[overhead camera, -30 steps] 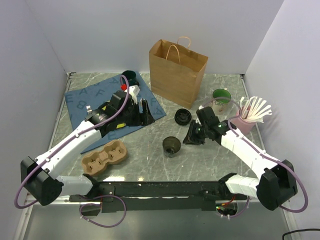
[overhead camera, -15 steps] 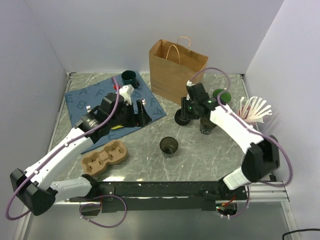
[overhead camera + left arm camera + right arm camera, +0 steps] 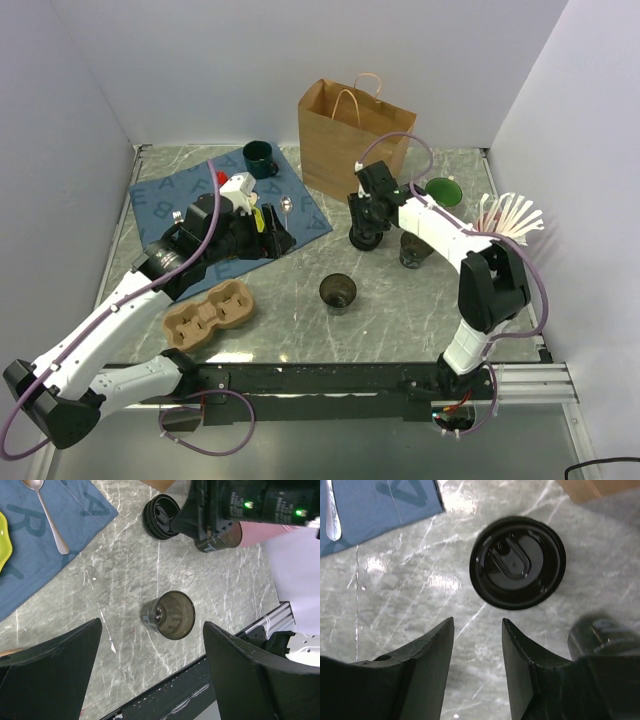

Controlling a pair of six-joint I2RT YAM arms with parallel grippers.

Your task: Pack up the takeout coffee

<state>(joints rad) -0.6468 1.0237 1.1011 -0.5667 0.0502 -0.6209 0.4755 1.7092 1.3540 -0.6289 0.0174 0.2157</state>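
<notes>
A short dark handleless cup (image 3: 338, 292) stands open and lidless mid-table; in the left wrist view (image 3: 170, 615) it sits between my spread fingers, well below them. A stack of round black lids (image 3: 367, 240) lies flat on the marble by itself; it also shows in the right wrist view (image 3: 517, 562) and the left wrist view (image 3: 161, 516). My right gripper (image 3: 363, 228) hovers right by the lids, open and empty (image 3: 477, 622). My left gripper (image 3: 272, 234) is wide open and empty (image 3: 152, 626). The brown paper bag (image 3: 350, 140) stands upright at the back.
A second dark cup (image 3: 413, 250) stands right of the lids. A blue mat (image 3: 170, 200) holds a spoon (image 3: 287, 205) and a dark green mug (image 3: 259, 155). There are also a cardboard cup carrier (image 3: 208, 315), a white mug with green inside (image 3: 443, 190) and a pink cup of white cutlery (image 3: 500, 225).
My right arm has swung toward the back, to over the lids. My left arm has drawn back to the left a little.
</notes>
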